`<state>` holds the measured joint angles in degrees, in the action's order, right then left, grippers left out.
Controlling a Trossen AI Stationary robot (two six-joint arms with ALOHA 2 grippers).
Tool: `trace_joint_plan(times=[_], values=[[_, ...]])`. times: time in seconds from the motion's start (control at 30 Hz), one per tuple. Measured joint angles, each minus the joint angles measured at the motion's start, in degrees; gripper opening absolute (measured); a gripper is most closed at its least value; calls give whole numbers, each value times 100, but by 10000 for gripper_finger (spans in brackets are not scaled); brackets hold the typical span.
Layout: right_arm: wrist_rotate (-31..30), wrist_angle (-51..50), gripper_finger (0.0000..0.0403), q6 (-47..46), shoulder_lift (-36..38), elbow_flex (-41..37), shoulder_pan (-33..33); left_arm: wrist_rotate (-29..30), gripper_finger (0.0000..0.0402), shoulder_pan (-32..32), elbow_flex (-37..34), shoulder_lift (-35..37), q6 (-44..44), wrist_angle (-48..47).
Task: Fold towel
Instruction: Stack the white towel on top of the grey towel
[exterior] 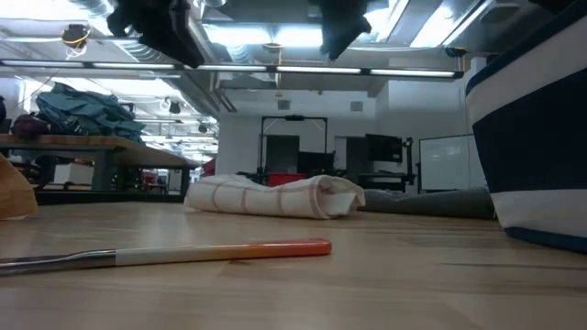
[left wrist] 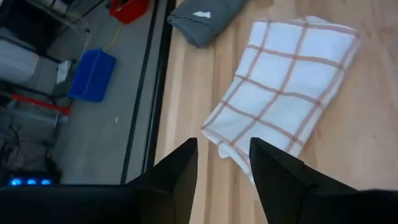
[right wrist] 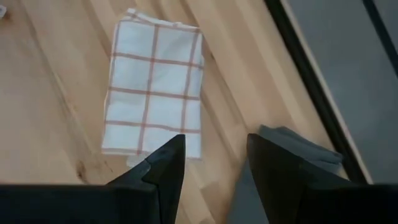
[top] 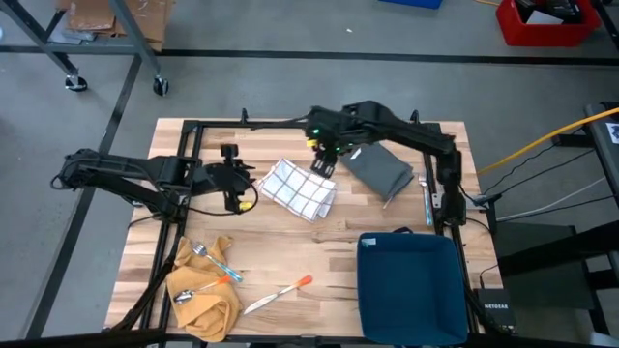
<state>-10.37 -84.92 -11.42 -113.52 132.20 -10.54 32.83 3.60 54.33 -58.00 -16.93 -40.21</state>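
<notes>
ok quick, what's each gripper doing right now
left gripper: open, holding nothing, above the table beside the checked towel.
right gripper: open, holding nothing.

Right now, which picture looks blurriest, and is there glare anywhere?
Low view: the near orange-tipped utensil is soft, the folded white towel with red checks sharper; bright ceiling lights glare behind the dark arms. High view: even light, soft shadows. Wrist views: the open dark fingers loom blurred.

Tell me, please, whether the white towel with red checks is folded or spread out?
Folded. The white cotton towel with red checks lies as a compact layered rectangle on the wooden table, neither hand touching it.
</notes>
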Motion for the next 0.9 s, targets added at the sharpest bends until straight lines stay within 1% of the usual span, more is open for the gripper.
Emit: trace_joint_plan(times=[0.07, 0.1, 0.23, 0.3, 0.4, 0.5, 0.6, 0.7, 0.8, 0.9], values=[[-27, -71, 177, 23, 167, 4, -1, -180, 138, -214, -2, -15, 113, 157], [-87, -117, 177, 73, 240, 4, -1, -389, 138, -349, -2, -20, 175, 254], [-320, -373, 177, 122, 500, 4, -1, -1689, 138, -1011, -2, -22, 145, 589], [-500, -491, 177, 125, 632, 4, 1, -2147, 138, -1366, -2, -60, 49, 710], [-561, -488, 177, 72, 850, -77, -1, -2533, 138, -1869, -2, -153, -29, 685], [-570, -501, 177, -5, 1170, -449, -1, -2920, 138, -2312, -2, -312, -32, 665], [-749, -488, 177, -301, 1659, -1100, 1, -3355, 138, -2621, -2, -506, -76, 669], [-1022, -224, 177, -722, 2280, -2055, 1, -3750, 138, -2824, -2, -729, -318, 674], [-1027, 632, 177, -1001, 3010, -3324, 0, -4008, 138, -2918, -2, -985, -554, 680], [-953, 1842, 177, -1029, 3649, -4591, 1, -4038, 138, -2973, -2, -1261, -619, 693]])
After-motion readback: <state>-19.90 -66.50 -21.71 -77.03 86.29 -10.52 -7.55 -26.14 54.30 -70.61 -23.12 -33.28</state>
